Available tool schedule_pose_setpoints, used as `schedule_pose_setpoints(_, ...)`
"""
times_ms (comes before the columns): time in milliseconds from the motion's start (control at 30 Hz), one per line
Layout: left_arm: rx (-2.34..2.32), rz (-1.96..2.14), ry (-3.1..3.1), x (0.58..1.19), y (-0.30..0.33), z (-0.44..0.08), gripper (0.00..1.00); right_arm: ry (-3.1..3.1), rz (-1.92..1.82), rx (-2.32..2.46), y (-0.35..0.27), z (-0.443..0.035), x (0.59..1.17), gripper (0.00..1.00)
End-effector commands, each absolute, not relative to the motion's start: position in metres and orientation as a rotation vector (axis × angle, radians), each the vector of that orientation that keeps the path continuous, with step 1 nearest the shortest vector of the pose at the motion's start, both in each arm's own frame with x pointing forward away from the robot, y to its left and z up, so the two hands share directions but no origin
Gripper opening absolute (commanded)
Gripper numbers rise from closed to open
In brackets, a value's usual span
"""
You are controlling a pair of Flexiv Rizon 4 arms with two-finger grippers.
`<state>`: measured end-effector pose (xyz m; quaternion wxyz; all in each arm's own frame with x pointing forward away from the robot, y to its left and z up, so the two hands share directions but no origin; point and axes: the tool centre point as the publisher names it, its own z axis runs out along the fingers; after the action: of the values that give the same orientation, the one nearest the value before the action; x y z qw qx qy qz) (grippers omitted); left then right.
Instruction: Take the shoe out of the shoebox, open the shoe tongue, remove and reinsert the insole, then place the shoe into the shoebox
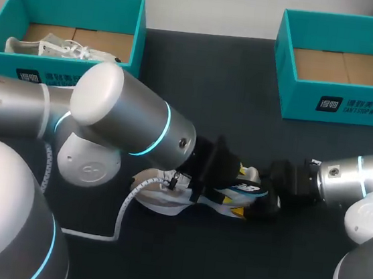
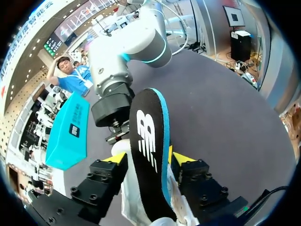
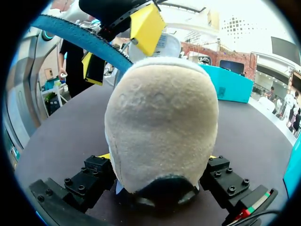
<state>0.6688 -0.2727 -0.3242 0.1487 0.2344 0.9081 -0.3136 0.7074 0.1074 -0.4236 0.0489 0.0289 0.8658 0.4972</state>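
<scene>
Our left hand (image 2: 149,159) grips the black insole (image 2: 146,127) between its yellow tips. At the head view's lower centre, our right hand (image 3: 159,157) seems clamped on the shoe (image 3: 160,117).

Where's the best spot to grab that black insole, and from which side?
Pinch the insole where it is lifted clear of the shoe, squeezing its two long side edges, coming in along its length. The left end effector holds it so.
</scene>
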Motion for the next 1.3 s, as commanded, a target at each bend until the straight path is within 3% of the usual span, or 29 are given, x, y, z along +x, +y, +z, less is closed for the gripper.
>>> schedule_pose_setpoints(33, 0.675, -0.924, 2.610, 0.668, -0.271, -0.329, 0.22, 2.639, 1.511, 0.089, 0.109, -0.426, 0.706, 0.00)
schedule_pose_setpoints(67, 0.675, -0.924, 2.611, 0.668, -0.271, -0.329, 0.17, 2.639, 1.511, 0.089, 0.109, -0.426, 0.706, 0.00)
schedule_pose_setpoints(100, 0.675, -0.924, 2.613, 0.667, -0.270, -0.329, 0.00, 2.639, 1.511, 0.089, 0.109, -0.426, 0.706, 0.00)
schedule_pose_setpoints(767, 0.704, -1.061, 2.546, 0.662, -0.265, -0.283, 0.00, 2.639, 1.511, 0.089, 0.109, -0.426, 0.706, 0.00)
schedule_pose_setpoints(1300, 0.703, -1.361, 2.514, 0.661, -0.293, -0.205, 0.00, 2.639, 1.511, 0.089, 0.109, -0.426, 0.706, 0.00)
